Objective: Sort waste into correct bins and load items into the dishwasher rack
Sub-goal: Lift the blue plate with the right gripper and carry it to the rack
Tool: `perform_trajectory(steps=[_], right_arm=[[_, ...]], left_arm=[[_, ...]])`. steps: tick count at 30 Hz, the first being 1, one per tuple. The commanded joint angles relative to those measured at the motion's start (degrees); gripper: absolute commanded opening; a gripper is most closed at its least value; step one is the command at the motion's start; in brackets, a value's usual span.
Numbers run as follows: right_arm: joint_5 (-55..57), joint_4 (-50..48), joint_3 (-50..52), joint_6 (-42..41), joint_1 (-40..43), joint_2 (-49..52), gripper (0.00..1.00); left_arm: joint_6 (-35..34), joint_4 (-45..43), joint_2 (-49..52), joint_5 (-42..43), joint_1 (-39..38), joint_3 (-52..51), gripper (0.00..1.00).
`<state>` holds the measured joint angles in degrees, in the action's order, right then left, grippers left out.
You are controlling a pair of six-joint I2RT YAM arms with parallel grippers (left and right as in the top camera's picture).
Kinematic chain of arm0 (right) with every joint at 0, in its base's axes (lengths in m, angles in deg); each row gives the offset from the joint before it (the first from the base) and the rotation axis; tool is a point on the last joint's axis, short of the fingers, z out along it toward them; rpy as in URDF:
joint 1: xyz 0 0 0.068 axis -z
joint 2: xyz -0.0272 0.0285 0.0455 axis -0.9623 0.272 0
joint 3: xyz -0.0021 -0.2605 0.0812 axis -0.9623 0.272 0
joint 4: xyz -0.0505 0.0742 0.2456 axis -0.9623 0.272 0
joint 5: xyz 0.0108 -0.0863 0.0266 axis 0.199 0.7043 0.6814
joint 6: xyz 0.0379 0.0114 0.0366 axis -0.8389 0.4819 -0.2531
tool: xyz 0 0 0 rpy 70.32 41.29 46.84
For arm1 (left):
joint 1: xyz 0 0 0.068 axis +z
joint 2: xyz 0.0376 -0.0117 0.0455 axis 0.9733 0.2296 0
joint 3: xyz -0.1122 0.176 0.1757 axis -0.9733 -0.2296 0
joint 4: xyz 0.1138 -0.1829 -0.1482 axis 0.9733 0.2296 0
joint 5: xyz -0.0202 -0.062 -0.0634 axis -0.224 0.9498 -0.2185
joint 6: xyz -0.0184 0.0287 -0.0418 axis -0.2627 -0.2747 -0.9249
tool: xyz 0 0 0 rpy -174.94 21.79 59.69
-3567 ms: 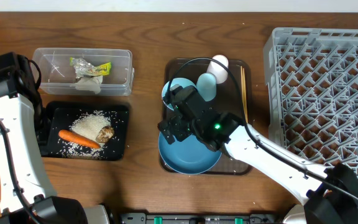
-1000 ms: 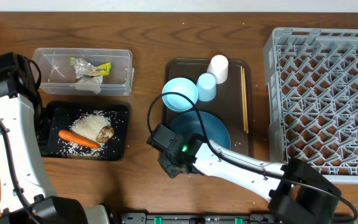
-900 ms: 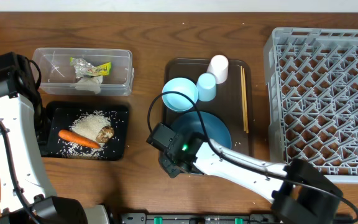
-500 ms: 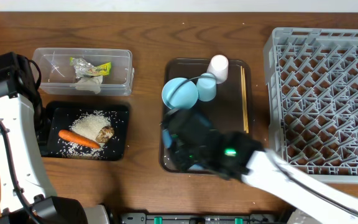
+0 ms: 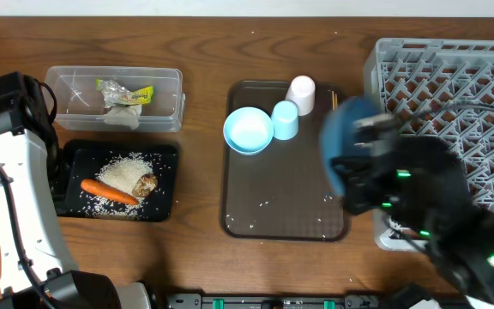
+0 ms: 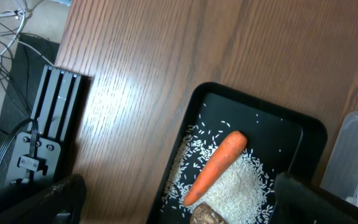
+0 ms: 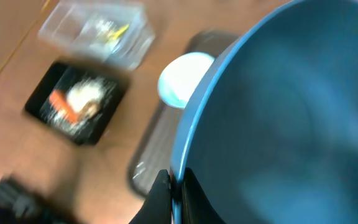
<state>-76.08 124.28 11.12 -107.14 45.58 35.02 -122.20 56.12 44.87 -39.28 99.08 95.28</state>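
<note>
Gripping dark-blue plate (image 7: 278,124) edge-on at rim with clenched right gripper (image 7: 178,180); stiff, probably slippery, breakable.

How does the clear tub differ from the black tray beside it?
The clear tub is see-through with taller walls; the black tray is opaque and shallow. The clear tub holds a snack wrapper and crumpled tissue; the black tray holds a carrot, rice and a brown lump. Both are rectangular, similar in footprint.
</note>
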Motion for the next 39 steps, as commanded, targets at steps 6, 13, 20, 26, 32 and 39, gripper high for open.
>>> perform_trajectory(steps=[6,13,20,26,32,39], right_arm=[[-13.6,0.3,-1.2,7.3,20.9,-3.5,0.01],[-33.3,-3.5,-1.2,10.0,36.0,0.0,0.01],[-53.0,-11.8,-1.2,13.3,47.0,6.8,0.01],[-66.9,-21.6,-1.2,13.0,58.3,15.4,0.01],[-81.3,-42.8,-1.2,-0.5,68.8,24.6,0.01],[-83.1,-53.5,-1.2,-10.0,73.5,34.1,0.01]], left_arm=[[-0.7,0.4,0.3,-0.3,0.2,-0.2,0.98],[-0.7,0.4,0.3,-0.3,0.2,-0.2,0.98],[-0.7,0.4,0.3,-0.3,0.2,-0.2,0.98],[-0.7,0.4,0.3,-0.3,0.2,-0.2,0.98],[-0.7,0.4,0.3,-0.3,0.2,-0.2,0.98],[-0.7,0.4,0.3,-0.3,0.2,-0.2,0.98]])
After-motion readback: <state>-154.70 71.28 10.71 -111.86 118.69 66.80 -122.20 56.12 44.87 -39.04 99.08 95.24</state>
